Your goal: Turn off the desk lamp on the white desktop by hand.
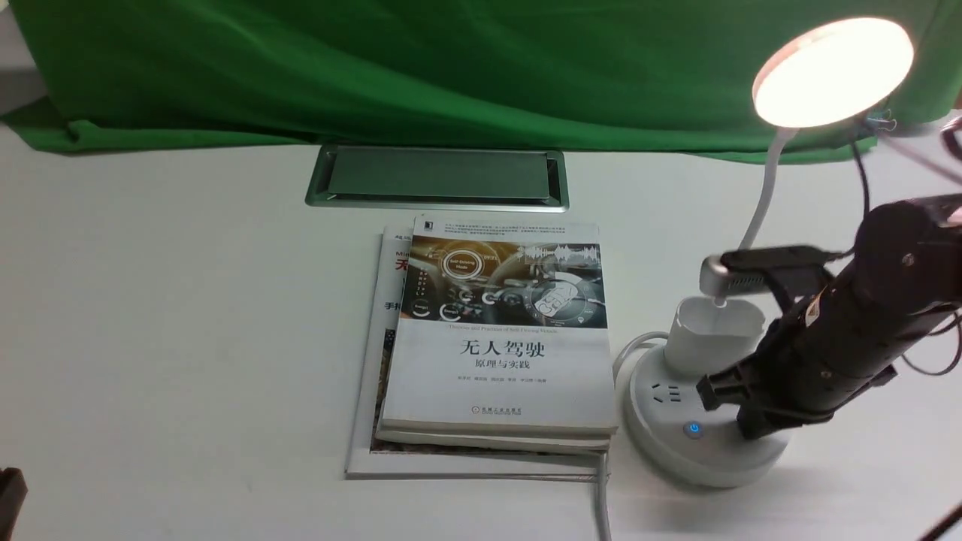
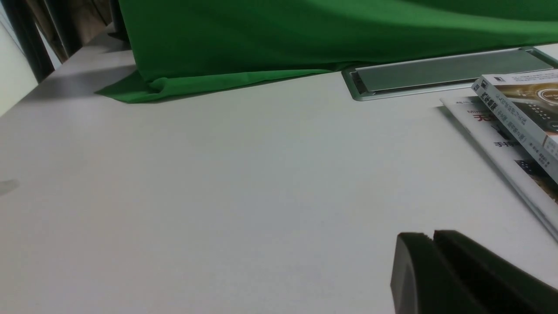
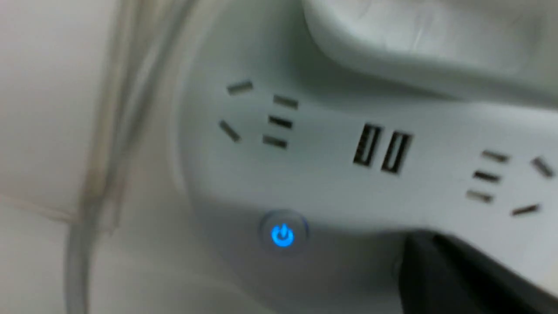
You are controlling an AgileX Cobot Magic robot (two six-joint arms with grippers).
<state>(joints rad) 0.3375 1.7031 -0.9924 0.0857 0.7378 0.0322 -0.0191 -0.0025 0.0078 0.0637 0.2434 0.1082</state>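
The desk lamp stands at the right of the white desktop. Its disc head is lit. Its round base carries sockets, a cup-shaped holder and a glowing blue power button. My right gripper hangs low over the base's front right, just right of the button. In the right wrist view its dark tip looks shut and empty, right of the blue button on the base. My left gripper is shut and empty, well above bare desktop.
A stack of books lies left of the lamp base, touching its cable. The grey cable hatch is behind the books. Green cloth covers the back. The books and hatch also show in the left wrist view.
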